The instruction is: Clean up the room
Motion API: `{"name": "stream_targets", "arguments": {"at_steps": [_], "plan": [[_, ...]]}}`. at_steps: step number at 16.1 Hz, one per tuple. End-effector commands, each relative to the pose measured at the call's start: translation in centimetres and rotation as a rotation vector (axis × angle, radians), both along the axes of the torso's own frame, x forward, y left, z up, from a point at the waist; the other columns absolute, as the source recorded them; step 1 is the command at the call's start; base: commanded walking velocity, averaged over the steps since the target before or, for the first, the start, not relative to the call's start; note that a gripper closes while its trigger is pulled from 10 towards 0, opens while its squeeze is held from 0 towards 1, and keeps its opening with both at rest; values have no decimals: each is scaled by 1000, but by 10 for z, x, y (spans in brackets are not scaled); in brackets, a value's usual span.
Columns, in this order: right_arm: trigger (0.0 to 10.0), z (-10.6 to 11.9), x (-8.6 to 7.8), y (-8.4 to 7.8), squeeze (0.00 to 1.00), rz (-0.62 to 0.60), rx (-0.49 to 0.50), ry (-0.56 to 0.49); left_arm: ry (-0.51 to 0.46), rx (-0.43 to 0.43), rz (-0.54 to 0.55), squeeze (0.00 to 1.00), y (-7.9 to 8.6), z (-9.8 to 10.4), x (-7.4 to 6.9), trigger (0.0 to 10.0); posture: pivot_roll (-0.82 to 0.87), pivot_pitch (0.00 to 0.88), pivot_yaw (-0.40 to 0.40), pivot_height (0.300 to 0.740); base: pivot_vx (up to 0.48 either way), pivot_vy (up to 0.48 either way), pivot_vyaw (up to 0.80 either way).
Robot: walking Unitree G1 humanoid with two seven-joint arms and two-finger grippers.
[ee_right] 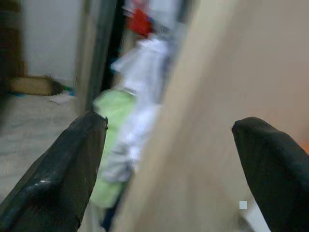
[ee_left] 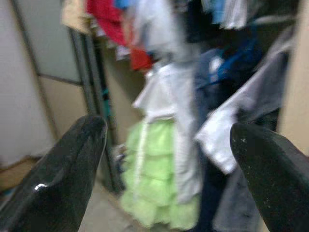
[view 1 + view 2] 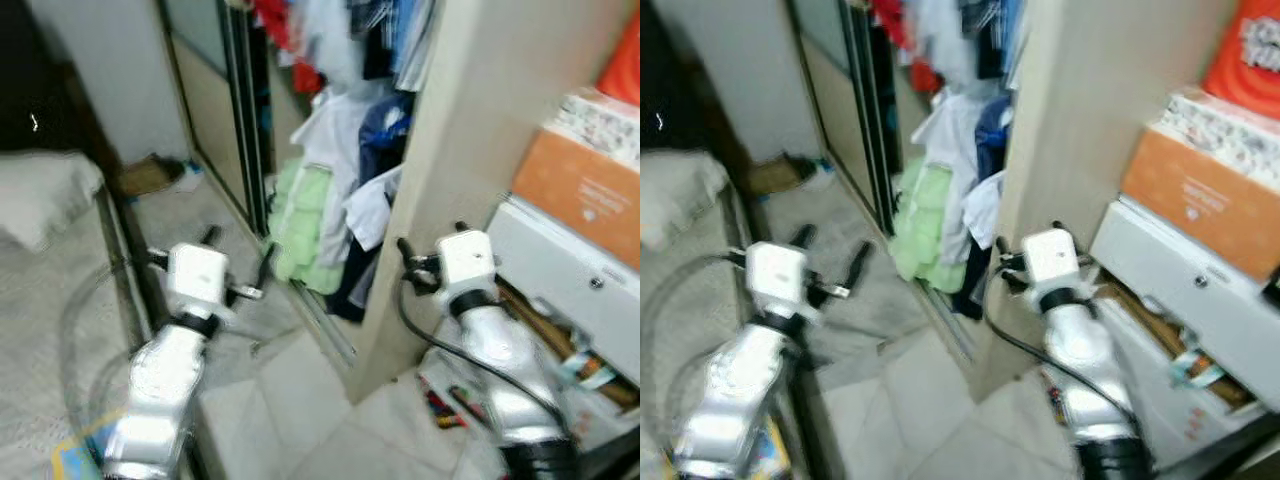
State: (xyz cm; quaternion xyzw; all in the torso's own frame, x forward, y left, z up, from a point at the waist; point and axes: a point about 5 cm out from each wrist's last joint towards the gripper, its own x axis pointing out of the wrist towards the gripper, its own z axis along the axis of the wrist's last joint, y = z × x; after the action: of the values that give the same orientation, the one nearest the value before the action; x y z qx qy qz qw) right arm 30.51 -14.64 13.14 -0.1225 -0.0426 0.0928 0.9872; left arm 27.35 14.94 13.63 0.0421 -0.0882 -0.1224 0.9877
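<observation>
The left gripper [image 3: 237,262] hangs with jaws wide apart and empty, the light green ruffled garment [image 3: 303,226] just off at its one o'clock, spilling from the open wardrobe [image 3: 335,60]. At three o'clock, the right gripper [image 1: 169,169] is spread too, facing the wardrobe's beige side panel [image 3: 470,130].

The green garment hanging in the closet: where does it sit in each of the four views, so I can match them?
Left eye view: green garment, centre, low in the open closet.
Right eye view: left of centre, beside the sliding door.
Left wrist view: lower middle, between the left tool's fingers.
Right wrist view: lower left of middle, near one finger.
Shared landmark: the white shirt hanging directly above it.
</observation>
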Motion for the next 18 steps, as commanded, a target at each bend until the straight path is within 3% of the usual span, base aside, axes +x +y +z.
{"name": "stream_targets", "arguments": {"at_steps": [1,4,13,18], "plan": [[10000,5,2,-5,0,-12,-6,-19,-9,-7,-14,0,-5,3,1,10000,-33,0,-33,740,0,0,800],[10000,6,2,-5,0,-11,0,-19,-5,-13,-21,0,-7,3,1,10000,-34,0,-33,740,0,0,202],[10000,6,1,-4,0,-6,6,-18,-2,-25,-33,0,-8,3,1,10000,-36,0,-35,740,0,-335,0],[10000,6,0,-4,0,0,1,-21,-6,-41,-19,0,-7,3,1,10000,-36,0,-36,740,0,0,0]]}}
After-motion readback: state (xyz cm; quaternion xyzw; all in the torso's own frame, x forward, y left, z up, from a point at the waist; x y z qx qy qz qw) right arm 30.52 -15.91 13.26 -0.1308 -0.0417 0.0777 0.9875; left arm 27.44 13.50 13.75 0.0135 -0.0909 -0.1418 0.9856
